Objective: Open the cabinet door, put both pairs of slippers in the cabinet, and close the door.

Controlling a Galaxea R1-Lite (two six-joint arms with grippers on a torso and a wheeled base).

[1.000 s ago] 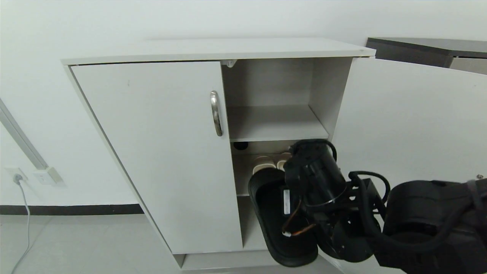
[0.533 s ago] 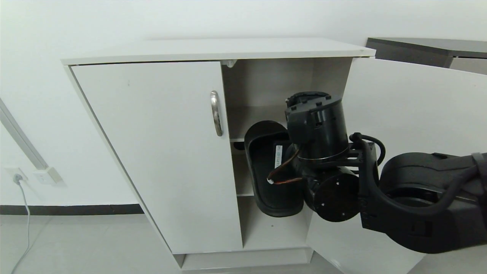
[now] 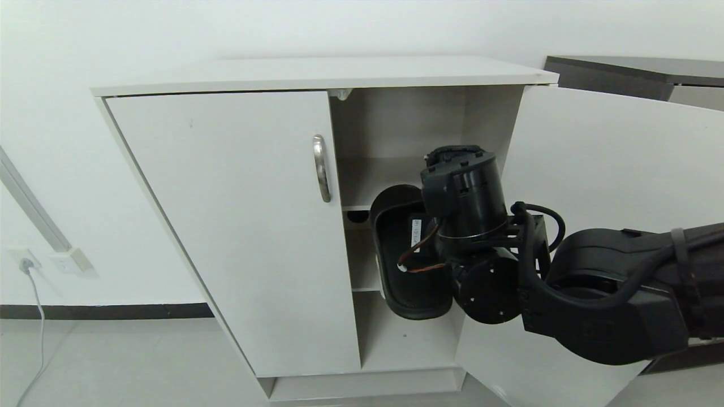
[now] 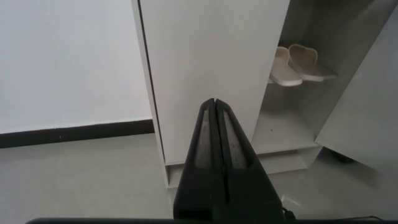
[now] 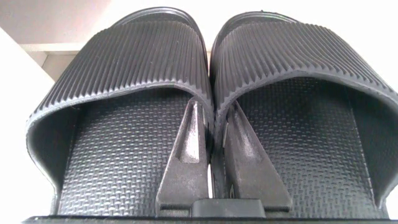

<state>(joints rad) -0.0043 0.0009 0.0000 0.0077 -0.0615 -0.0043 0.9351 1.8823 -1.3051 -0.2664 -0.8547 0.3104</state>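
A white cabinet (image 3: 226, 226) stands with its left door shut and its right door (image 3: 594, 164) swung open. A pair of black slippers (image 3: 404, 254) hangs upright in front of the open half, at the height of the middle shelf. My right gripper (image 5: 213, 118) is shut on the black slippers (image 5: 143, 68), pinching their two inner walls together. Beige slippers (image 4: 298, 62) lie on the middle shelf inside. My left gripper (image 4: 215, 104) is shut on nothing, low above the floor and pointing at the cabinet's base.
The upper shelf (image 3: 396, 181) and the bottom compartment (image 3: 407, 339) are bare. A metal handle (image 3: 321, 168) sits on the shut left door. A dark unit (image 3: 633, 70) stands behind the open door. A wall socket with a cable (image 3: 25, 263) is at the far left.
My right arm has lifted the black slippers from near the cabinet's bottom up to middle-shelf height, then shifted slightly. The beige slippers are now hidden behind them in the head view.
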